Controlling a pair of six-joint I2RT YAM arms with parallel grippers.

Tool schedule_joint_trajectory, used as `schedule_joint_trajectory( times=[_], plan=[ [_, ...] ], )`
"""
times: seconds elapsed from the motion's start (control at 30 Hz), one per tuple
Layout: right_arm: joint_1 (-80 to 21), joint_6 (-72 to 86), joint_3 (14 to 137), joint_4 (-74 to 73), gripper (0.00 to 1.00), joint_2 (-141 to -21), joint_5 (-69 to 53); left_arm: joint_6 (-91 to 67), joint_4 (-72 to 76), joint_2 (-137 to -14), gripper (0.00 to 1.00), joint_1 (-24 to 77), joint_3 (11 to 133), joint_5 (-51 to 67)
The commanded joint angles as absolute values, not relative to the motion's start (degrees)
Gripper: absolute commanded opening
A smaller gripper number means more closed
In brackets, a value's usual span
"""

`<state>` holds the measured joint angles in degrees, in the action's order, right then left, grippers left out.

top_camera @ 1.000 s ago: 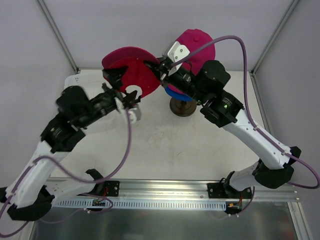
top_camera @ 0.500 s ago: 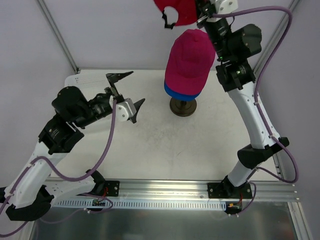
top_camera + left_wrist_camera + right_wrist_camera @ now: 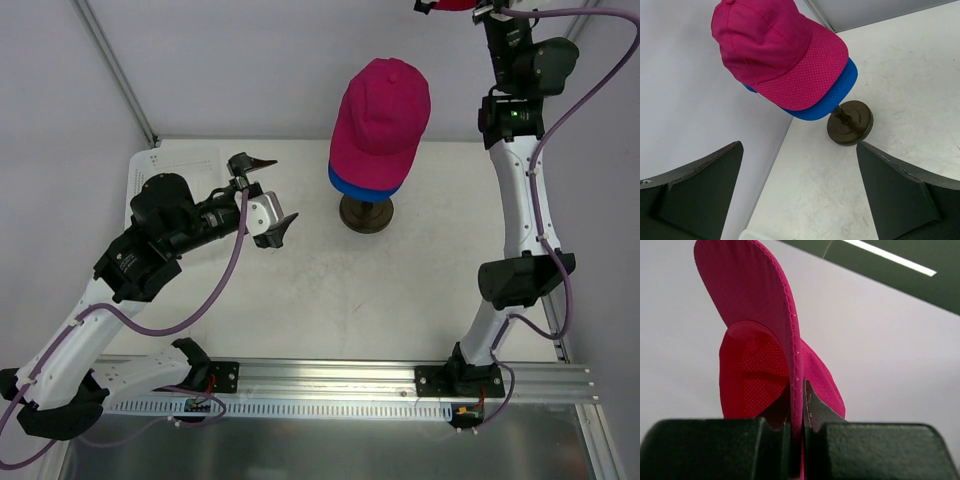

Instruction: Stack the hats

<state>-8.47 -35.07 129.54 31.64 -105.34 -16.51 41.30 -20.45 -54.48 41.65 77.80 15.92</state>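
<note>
At top edge, right hand (image 3: 796, 421) clamps pink hat (image 3: 756, 365) — left hand (image 3: 274, 190) spread wide

Magenta cap (image 3: 780, 50) sits over blue cap (image 3: 832, 97), brims aligned, on dark round-based stand (image 3: 850, 130) on white tabletop (image 3: 905, 65). Left end effector (image 3: 799, 150) jaws wide apart, short of stand.

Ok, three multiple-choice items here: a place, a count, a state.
1. Where is the blue cap? A on the stand, under the pink cap; B over it; C on the table.
2. How many pink caps show? A one; B two; C three.
3. The left fingers are: A open, empty; B shut on a cap; C shut on the stand.
1A: blue brim shows beneath the pink one. 2B: one on the stand, the held pink cap in the right fingers. 3A: spread, nothing between.
</note>
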Motion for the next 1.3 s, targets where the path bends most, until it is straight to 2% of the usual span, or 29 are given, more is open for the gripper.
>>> schedule_joint_trajectory(
  times=[0.0,0.33,0.63,0.83,0.9,1.17,1.27],
  plan=[
    [-5.81,-31.29,125.97,37.44,0.00,-101.70,-24.51,38.33,-18.54,-54.67,0.99,41.84,77.52,14.33],
    [-5.54,-38.84,110.42,40.16,0.00,-96.42,-40.59,36.56,-18.54,-55.20,0.99,40.78,76.90,14.24],
    [-8.08,-50.61,94.58,43.50,0.00,-87.72,-43.94,36.21,-18.46,-55.72,0.99,40.25,77.34,16.08],
    [-9.49,-60.37,86.93,44.90,0.00,-84.03,-42.02,36.39,-18.37,-56.25,0.99,40.17,77.61,16.70],
    [-9.49,-61.52,87.45,45.18,0.00,-84.46,-40.26,36.21,-18.46,-56.42,0.99,40.25,77.69,16.79],
    [-6.77,-55.91,105.35,45.18,0.00,-95.96,-36.39,36.21,-18.37,-56.78,0.99,40.25,77.96,17.05],
    [-6.59,-54.93,107.92,45.26,0.00,-97.99,-36.91,36.39,-18.46,-56.34,0.99,40.17,77.52,16.35]
  ],
)
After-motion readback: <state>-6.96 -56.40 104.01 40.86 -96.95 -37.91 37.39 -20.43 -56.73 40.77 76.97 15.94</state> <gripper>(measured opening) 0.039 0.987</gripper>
